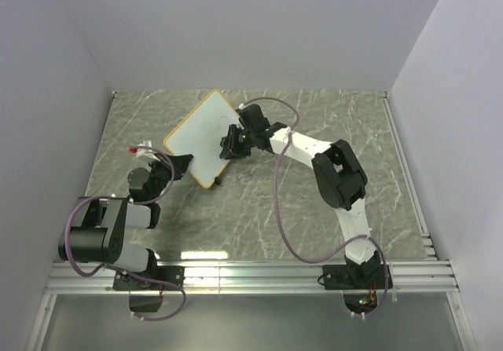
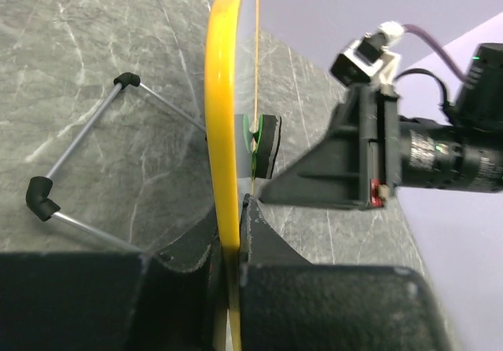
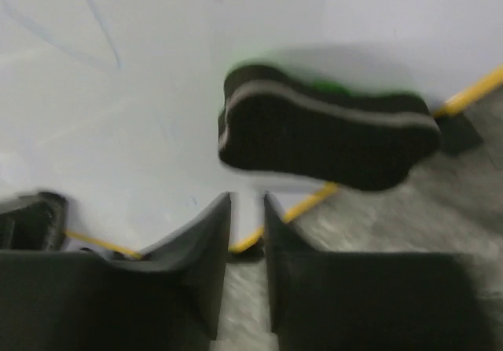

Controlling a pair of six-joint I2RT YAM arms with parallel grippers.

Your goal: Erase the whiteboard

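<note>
The whiteboard [image 1: 200,135] is white with a yellow frame and lies turned diagonally at the back left. My left gripper [image 1: 177,165] is shut on its near frame edge [image 2: 220,131], seen edge-on between the fingers [image 2: 259,233]. Wire legs with black feet [image 2: 39,198] stick out behind it. A green and black eraser [image 3: 330,139] sits against the board face [image 3: 118,115], also seen in the left wrist view [image 2: 266,143]. My right gripper [image 1: 233,145] hovers just short of the eraser, jaws a narrow gap apart and holding nothing [image 3: 246,210]. Faint blue lines show on the board.
A small red-tipped piece is part of the left arm. Grey walls close in the marble table [image 1: 314,210] at left, back and right. An aluminium rail [image 1: 251,276] runs along the near edge. The right arm's cable [image 1: 279,210] loops over the table.
</note>
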